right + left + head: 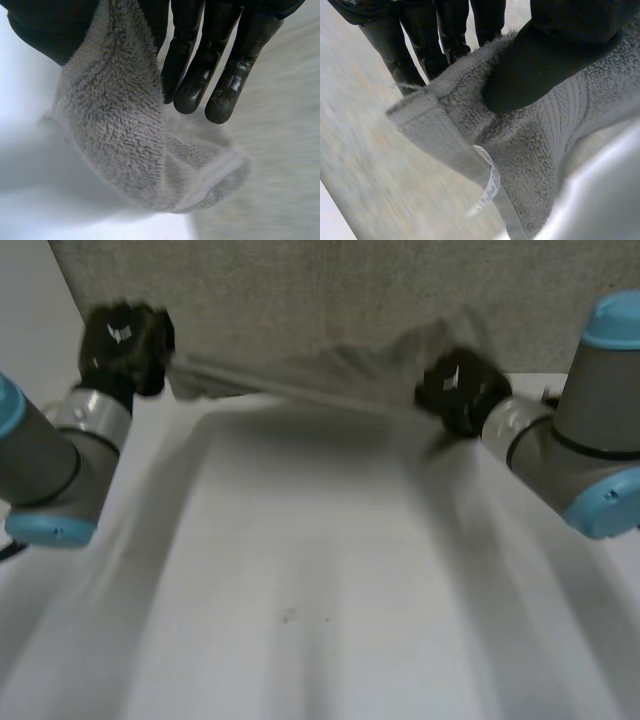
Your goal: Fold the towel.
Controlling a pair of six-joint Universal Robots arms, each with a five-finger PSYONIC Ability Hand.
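The grey towel point(300, 380) is stretched across the upper part of the head view, above the white table point(300, 590), with one end in each robot hand. The left robot hand point(125, 345), at upper left, pinches a corner between thumb and fingers, close to the white label point(490, 182). The right robot hand point(458, 390), right of centre, clamps the other end, with the cloth bunched under its thumb. That bunched hold looks shallow, so the plush pile could slip free if the span tightens. Uneven corners would likely give a skewed fold.
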